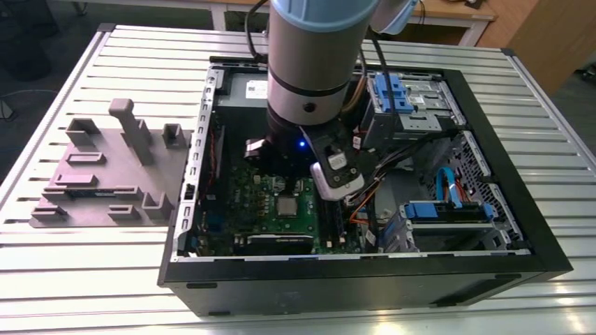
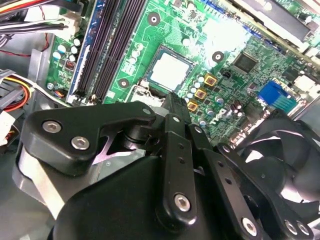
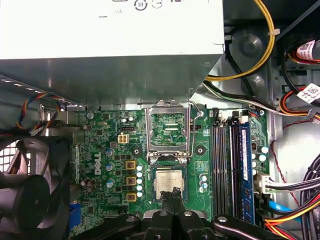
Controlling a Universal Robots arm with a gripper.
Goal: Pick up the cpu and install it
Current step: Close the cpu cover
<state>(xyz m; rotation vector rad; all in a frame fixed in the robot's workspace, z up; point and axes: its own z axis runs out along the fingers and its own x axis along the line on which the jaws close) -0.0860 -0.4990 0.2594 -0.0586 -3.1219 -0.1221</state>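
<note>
On the gripper (image 3: pixel 174 192), the 2 fingers are pressed together, pinching nothing. The cpu (image 3: pixel 168 182) lies flat, seated on the motherboard (image 3: pixel 197 162), directly beneath and just beyond the tips.

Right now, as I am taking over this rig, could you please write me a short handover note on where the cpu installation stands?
End effector: shut, apparently holding nothing, tips low at the cpu's edge; I cannot tell whether they touch it.
Cpu: lying flat in its socket on the green motherboard, inside the open computer case.
Done: cpu is out of the end effector and in the socket.
Left: the metal retention frame stands open, not yet closed over the cpu.
</note>
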